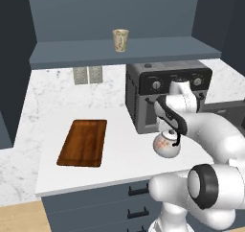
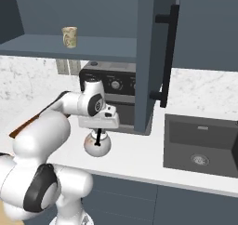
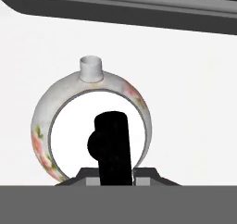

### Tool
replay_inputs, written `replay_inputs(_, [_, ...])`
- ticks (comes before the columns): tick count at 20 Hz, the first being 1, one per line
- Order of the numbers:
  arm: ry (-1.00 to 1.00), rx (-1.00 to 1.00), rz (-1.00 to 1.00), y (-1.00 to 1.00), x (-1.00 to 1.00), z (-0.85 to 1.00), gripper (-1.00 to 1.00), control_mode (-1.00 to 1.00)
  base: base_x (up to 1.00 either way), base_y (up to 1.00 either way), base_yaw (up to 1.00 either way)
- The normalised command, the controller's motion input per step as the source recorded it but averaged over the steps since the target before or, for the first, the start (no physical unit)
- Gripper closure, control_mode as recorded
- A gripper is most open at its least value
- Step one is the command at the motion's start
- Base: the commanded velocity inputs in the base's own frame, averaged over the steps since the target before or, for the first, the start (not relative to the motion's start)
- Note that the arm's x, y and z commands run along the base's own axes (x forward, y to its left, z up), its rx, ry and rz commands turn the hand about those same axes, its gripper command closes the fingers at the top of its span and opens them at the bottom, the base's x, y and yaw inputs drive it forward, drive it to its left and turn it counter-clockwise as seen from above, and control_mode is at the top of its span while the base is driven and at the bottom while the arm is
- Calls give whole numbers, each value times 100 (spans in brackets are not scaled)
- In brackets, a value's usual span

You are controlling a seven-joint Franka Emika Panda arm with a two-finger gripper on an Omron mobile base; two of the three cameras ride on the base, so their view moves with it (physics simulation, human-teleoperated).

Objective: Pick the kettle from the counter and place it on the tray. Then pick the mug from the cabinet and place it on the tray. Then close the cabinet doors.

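End effector (image 2: 98, 135) closed narrowly on the arched handle of the kettle (image 1: 167, 144), right of the tray (image 1: 83, 142) on the table (image 1: 119, 154); the round body may swing or slip when lifted.

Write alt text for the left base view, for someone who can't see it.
A white robot arm's gripper is closed on the black handle of a small round kettle on a marble counter, in front of a dark toaster oven. A wooden tray lies to the left; a beige mug stands on the cabinet shelf above.
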Motion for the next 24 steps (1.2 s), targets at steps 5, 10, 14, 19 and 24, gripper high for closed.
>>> replay_inputs(5, [-16,-6,0,67,-30,22,100,-100,0,0,0])
replay_inputs(10, [-18,-17,-8,92,-3,12,100,-100,0,0,0])
replay_inputs(14, [0,-11,-13,99,6,13,100,-100,0,0,0])
replay_inputs(19, [3,-3,-8,93,22,11,100,-100,0,0,0])
replay_inputs(24, [18,0,-6,83,55,15,100,-100,0,0,0])
